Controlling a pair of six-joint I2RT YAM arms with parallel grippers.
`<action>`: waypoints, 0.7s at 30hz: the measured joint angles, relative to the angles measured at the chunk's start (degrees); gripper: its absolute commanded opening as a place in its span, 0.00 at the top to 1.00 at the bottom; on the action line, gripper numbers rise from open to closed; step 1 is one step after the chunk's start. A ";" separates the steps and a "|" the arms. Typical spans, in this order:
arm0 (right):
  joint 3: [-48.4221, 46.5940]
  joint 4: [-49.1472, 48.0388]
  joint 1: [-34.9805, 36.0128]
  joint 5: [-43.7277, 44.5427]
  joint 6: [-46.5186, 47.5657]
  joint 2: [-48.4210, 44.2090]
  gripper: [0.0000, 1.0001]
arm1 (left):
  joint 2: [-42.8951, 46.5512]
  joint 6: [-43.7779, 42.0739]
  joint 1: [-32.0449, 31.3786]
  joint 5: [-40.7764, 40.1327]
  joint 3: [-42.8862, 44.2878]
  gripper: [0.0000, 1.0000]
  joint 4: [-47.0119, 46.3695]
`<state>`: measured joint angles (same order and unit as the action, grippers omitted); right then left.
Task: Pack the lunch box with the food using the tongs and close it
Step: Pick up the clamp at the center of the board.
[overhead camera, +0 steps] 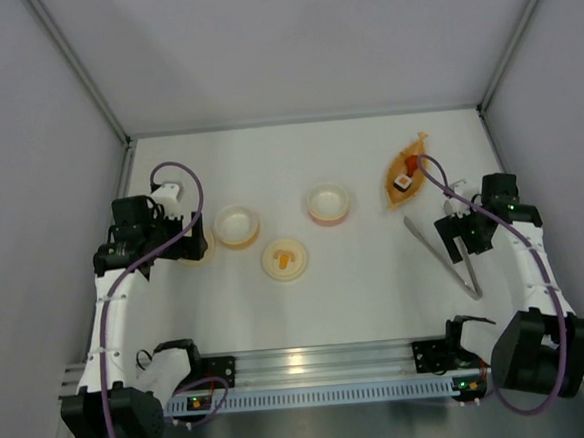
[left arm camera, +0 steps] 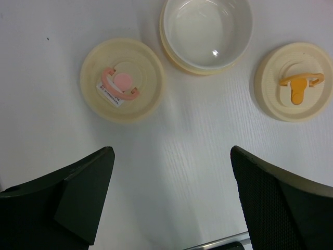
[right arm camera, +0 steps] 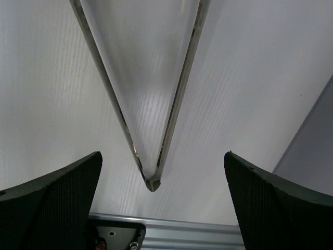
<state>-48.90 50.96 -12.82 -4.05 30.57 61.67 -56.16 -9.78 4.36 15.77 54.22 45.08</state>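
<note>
The silver tongs (overhead camera: 443,260) lie flat on the table at the right, their joined end (right arm camera: 151,182) pointing to the near edge. My right gripper (right arm camera: 162,156) hovers open above that joined end, one finger on each side, touching nothing. The food sits on the orange leaf dish (overhead camera: 415,150): a sushi roll (overhead camera: 402,183) and a red piece (overhead camera: 410,161). The lunch box stands open as a cream bowl with an orange rim (left arm camera: 205,34) and a pink-rimmed bowl (overhead camera: 328,202). My left gripper (left arm camera: 170,153) is open and empty over bare table near the bowl.
Two loose cream lids lie on the table: one with a pink handle (left arm camera: 122,80), partly under my left arm in the top view, and one with an orange handle (left arm camera: 294,80). The aluminium rail (right arm camera: 208,229) runs along the near edge. Grey walls enclose the table.
</note>
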 measured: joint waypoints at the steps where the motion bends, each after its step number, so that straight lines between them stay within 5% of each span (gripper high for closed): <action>1: 0.28 0.04 0.00 0.39 0.11 1.01 0.01 | -0.15 0.00 0.00 0.07 0.00 0.02 0.00; 21: 1.79 -2.82 0.02 -0.87 1.20 16.74 0.01 | -0.98 -0.04 0.00 0.48 0.00 0.02 -0.07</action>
<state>-47.11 48.14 -12.80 -4.93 31.77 78.41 -57.14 -9.82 4.36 16.25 54.22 45.01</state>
